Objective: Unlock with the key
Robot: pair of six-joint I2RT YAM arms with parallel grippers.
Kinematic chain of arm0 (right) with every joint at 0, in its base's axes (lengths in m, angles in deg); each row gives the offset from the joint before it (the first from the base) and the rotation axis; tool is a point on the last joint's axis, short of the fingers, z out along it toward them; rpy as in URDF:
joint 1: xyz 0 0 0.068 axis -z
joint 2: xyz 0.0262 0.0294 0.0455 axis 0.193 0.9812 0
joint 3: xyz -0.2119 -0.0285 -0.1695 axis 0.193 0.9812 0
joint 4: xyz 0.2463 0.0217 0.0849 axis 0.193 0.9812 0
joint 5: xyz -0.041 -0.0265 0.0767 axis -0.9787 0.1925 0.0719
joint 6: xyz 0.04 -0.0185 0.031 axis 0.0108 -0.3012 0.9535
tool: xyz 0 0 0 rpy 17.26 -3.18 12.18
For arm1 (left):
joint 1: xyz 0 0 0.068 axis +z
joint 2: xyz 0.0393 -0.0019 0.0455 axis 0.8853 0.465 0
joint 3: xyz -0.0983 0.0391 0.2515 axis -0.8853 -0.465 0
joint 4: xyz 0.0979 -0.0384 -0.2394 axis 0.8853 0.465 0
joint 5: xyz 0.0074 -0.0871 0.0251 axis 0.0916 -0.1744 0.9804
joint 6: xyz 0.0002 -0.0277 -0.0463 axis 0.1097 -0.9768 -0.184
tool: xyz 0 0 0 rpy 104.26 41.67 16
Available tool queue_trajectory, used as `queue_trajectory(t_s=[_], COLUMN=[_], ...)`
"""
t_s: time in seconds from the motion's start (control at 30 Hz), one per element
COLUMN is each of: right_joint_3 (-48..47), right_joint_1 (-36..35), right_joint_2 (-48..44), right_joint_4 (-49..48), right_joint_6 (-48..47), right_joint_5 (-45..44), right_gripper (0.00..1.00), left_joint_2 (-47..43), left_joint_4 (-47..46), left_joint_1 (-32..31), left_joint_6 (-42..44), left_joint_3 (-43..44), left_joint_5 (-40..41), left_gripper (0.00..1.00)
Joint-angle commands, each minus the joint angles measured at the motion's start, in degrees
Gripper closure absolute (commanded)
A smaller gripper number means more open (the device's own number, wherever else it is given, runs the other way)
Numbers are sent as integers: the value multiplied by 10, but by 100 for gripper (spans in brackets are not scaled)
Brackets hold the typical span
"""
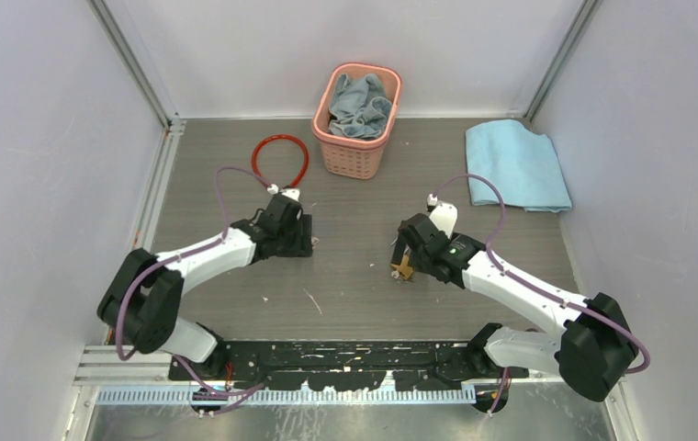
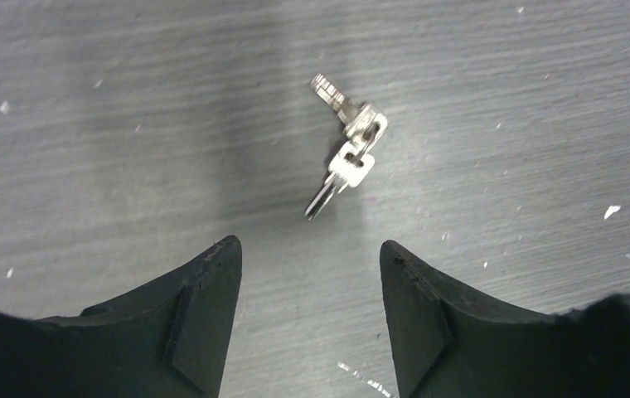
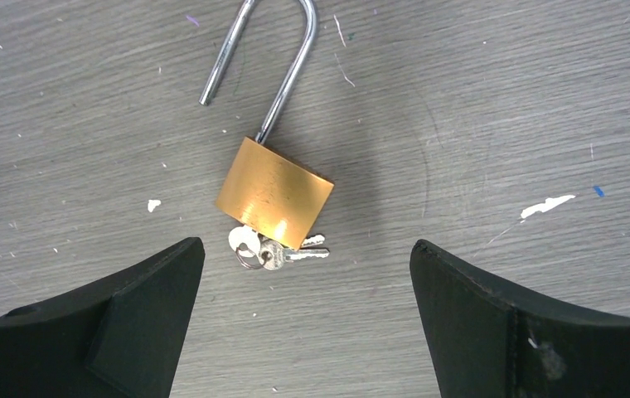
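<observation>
A brass padlock (image 3: 274, 192) lies flat on the grey table (image 3: 502, 99), its steel shackle (image 3: 283, 58) swung open. A small bunch of keys on a ring (image 3: 266, 251) pokes out from under its lower edge. My right gripper (image 3: 305, 246) hovers open just above the padlock (image 1: 404, 268), nothing between its fingers. A second pair of joined silver keys (image 2: 349, 149) lies loose on the table ahead of my left gripper (image 2: 312, 257), which is open and holds nothing. In the top view the left gripper (image 1: 305, 235) sits at centre left and the right gripper (image 1: 400, 252) at centre right.
A pink basket (image 1: 356, 152) holding a grey-blue cloth (image 1: 360, 106) stands at the back centre. A red ring (image 1: 280, 158) lies behind the left arm, and a folded light-blue cloth (image 1: 515, 165) lies at the back right. White walls enclose the table on three sides.
</observation>
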Motion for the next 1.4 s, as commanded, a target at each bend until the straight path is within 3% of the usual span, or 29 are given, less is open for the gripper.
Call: queue_trajectory(t_s=[0.0,0.3,0.9,1.37], right_joint_3=[-21,-19,-18,-7], right_joint_1=[1,0,1,0], right_joint_2=[0,3,16,8], right_joint_4=[10,10,2,-4], right_joint_6=[-13,-22,-23,-17], right_joint_5=[2,5,25,44], right_gripper=[0,0,2,3], left_joint_2=[53,138,183,107], left_joint_4=[-44,-41,-15,-19], left_joint_1=[18,24,6,-93], left_joint_6=[58,78,73,9], left_joint_3=[59,113,141,42], left_joint_5=[-63,-102,-91,-84], left_gripper=[39,59,84,88])
